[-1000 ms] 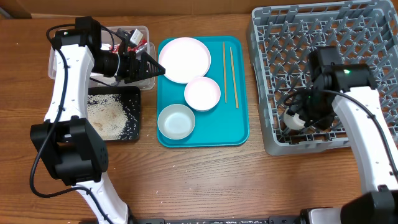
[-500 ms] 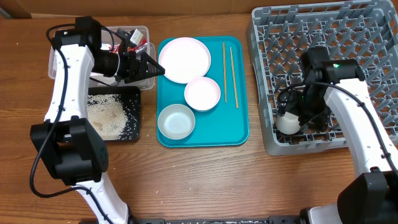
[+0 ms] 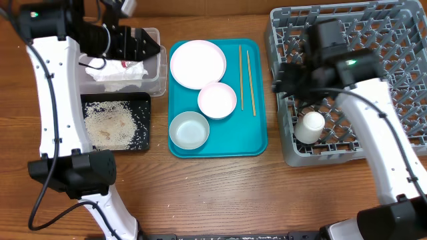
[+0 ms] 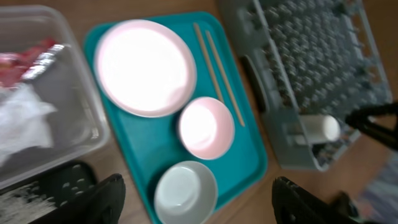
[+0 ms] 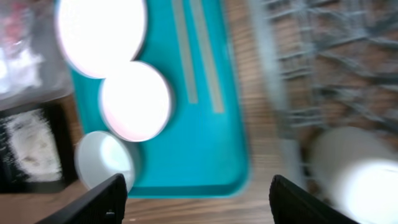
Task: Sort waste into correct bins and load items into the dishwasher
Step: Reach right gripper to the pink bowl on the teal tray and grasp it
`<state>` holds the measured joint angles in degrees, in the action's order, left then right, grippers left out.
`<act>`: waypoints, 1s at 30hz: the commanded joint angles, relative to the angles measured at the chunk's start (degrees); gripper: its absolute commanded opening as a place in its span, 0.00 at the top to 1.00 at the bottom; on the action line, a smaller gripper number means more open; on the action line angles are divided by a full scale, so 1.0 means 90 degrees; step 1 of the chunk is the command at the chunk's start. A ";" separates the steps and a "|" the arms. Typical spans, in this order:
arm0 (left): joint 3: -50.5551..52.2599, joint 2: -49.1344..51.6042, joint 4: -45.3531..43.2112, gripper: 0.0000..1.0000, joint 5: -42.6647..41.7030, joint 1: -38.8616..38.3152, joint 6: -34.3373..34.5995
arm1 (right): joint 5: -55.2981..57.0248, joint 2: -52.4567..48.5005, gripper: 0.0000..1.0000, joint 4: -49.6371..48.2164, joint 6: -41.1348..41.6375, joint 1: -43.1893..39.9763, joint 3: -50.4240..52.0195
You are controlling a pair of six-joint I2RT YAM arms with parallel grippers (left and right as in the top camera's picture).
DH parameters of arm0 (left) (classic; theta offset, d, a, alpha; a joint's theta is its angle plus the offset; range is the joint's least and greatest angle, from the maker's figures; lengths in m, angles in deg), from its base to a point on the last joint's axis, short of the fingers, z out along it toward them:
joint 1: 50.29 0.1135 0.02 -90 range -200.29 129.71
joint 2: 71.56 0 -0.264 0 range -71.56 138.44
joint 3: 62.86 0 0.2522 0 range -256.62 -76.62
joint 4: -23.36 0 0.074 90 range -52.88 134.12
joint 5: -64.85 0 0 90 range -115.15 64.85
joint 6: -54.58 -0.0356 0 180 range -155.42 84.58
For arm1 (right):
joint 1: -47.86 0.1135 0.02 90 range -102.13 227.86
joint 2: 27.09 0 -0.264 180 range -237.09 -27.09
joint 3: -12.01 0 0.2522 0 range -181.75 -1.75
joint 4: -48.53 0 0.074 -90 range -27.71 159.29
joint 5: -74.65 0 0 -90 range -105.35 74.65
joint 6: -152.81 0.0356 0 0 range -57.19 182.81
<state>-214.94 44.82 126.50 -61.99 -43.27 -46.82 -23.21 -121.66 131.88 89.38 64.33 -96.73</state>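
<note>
L gripper (image 4: 199, 183): jaws spread wide, nothing btwn them. On overhead it hangs over the right end of the tub (image 3: 157, 67), aimed toward the teal tray (image 3: 253, 133). R gripper (image 5: 199, 183): also wide open and empty. It's above the left edge of the rack (image 3: 320, 157), w/ its cam looking down on teal tray and rack wall. R wrist view is blurred, so I can't tell fine detail there.

Cup (image 3: 310, 127) is in the rack, near-left area, upside down among the pegs and apart from both grippers.

On the teal tray, the plate (image 3: 198, 64) is far left. Pink bowl (image 3: 217, 100) is at the plate's near rim; can't tell if it's touching or overlapping. White bowl (image 3: 189, 130) is in the near-left corner, just beside the pink one. Chopsticks (image 3: 241, 77) lie side by side along the right side, apart from the dishes.

Tub holds the napkin (image 3: 120, 70) and the red wrapper (image 4: 25, 59). Black tray (image 3: 143, 99) sits right against the tub's near side, w/ rice (image 3: 110, 123) scattered over most of it.
</note>
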 commanded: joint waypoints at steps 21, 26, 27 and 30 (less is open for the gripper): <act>-0.0350 -0.0002 -0.0034 0.00 0.1885 -0.0034 0.1268 | -0.0260 -0.2982 0.67 -0.2426 0.1554 0.1010 0.0566; -0.0350 -0.0002 -0.0034 0.00 0.1885 -0.0034 0.1268 | -0.0260 -0.2997 0.90 -0.2494 0.1554 0.1008 0.0563; -0.0350 -0.0002 -0.0034 0.00 0.1885 -0.0034 0.1268 | -0.0257 -0.2997 0.96 -0.2492 0.1554 0.1008 0.0563; -0.0350 -0.0002 -0.0034 0.00 0.1885 -0.0034 0.1268 | -0.0255 -0.2963 0.96 -0.2390 0.1552 0.0959 0.0474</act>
<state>-217.65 44.82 126.28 -45.64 -43.27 -36.35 -25.48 -148.67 110.11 103.19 73.12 -91.64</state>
